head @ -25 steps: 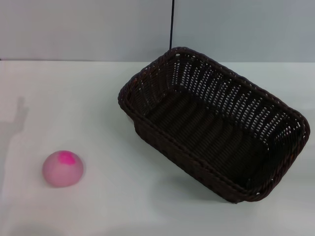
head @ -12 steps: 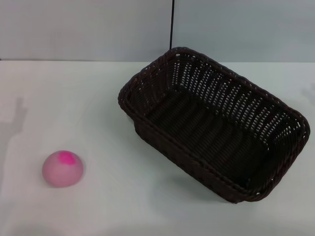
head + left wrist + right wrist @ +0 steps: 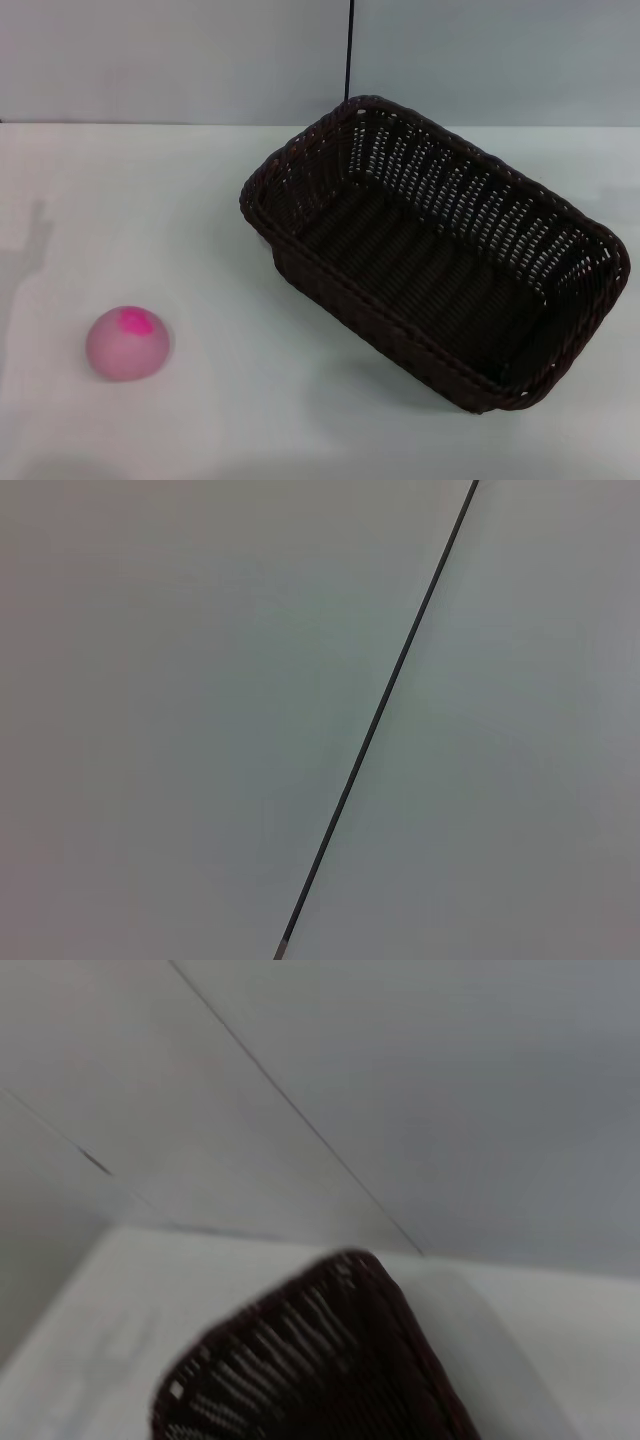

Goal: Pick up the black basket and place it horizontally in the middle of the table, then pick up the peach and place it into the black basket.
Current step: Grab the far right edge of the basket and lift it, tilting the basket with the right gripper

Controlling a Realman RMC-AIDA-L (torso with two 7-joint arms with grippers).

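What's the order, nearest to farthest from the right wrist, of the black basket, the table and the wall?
1. black basket, foreground corner.
2. table, beneath and beyond it.
3. wall, at the back.
The right gripper itself is unseen.

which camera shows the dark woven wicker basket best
The head view: the whole dark brown-black woven wicker basket shows there, lying askew on the white table, rim and inside both visible. The right wrist view catches only one blurred corner of it. The left wrist view shows none of it, only a plain wall.
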